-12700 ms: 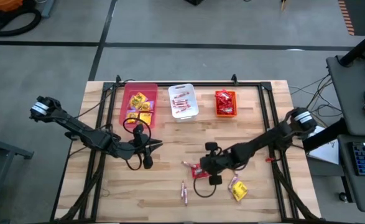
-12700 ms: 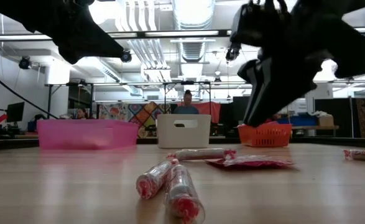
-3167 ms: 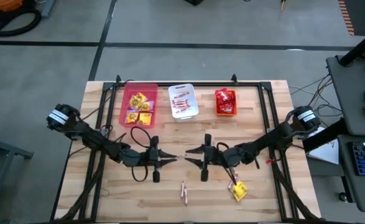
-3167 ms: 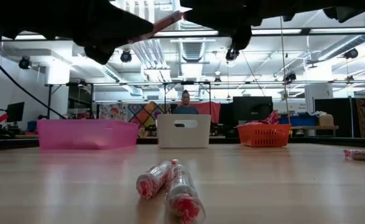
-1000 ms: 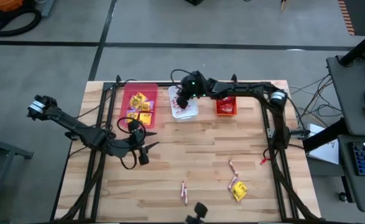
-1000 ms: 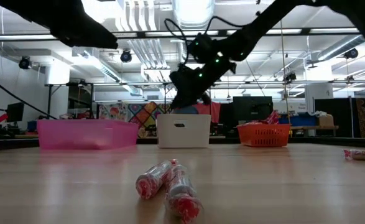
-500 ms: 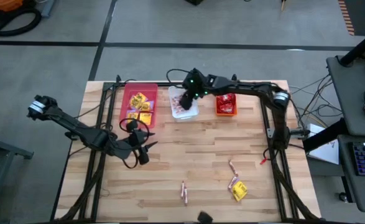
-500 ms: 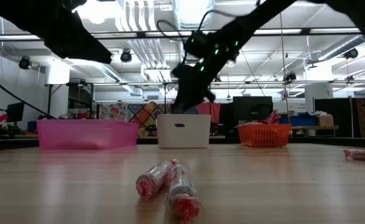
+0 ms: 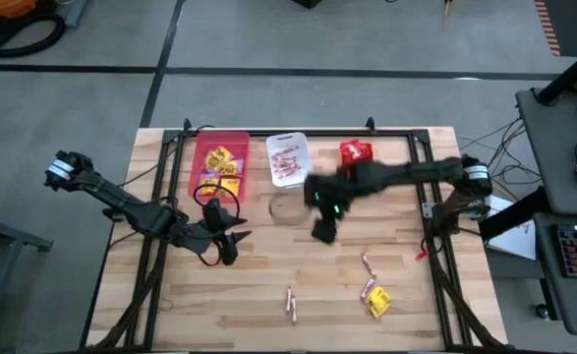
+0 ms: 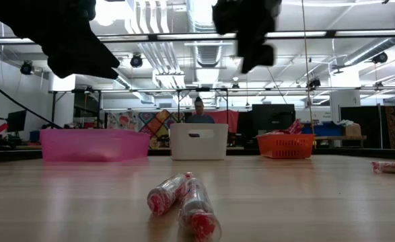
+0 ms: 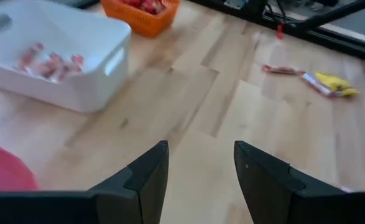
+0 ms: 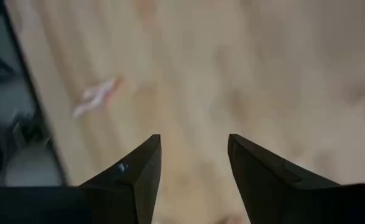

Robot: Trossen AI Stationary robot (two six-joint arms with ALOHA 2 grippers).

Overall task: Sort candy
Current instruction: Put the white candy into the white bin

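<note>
The candy lies in two places. Thin pinkish-red sticks (image 9: 290, 303) (image 9: 369, 275) and a yellow packet (image 9: 379, 304) lie flat on the wooden table (image 9: 268, 265). More candy fills the pink bin (image 9: 219, 162), the white bin (image 9: 289, 159) and the orange bin (image 9: 355, 159). My left gripper (image 9: 231, 236) hovers open over the table's left half, below the pink bin, with nothing between its fingers (image 11: 198, 168). My right gripper (image 9: 322, 230) hangs open and empty over the table's middle, blurred; in its wrist view (image 12: 191, 168) a stick (image 12: 95, 96) lies on the wood beyond it.
The three bins stand in a row along the far edge. A black frame rail (image 9: 421, 187) runs along each side of the table. In the low view two sticks (image 10: 184, 198) lie side by side near the camera, another (image 10: 392, 167) at the right. A person (image 10: 200, 111) sits beyond the table.
My right gripper has swung quickly from above the white bin toward the table's near edge and now hangs over the middle of the table, pointing more steeply down. My left arm has stayed in place.
</note>
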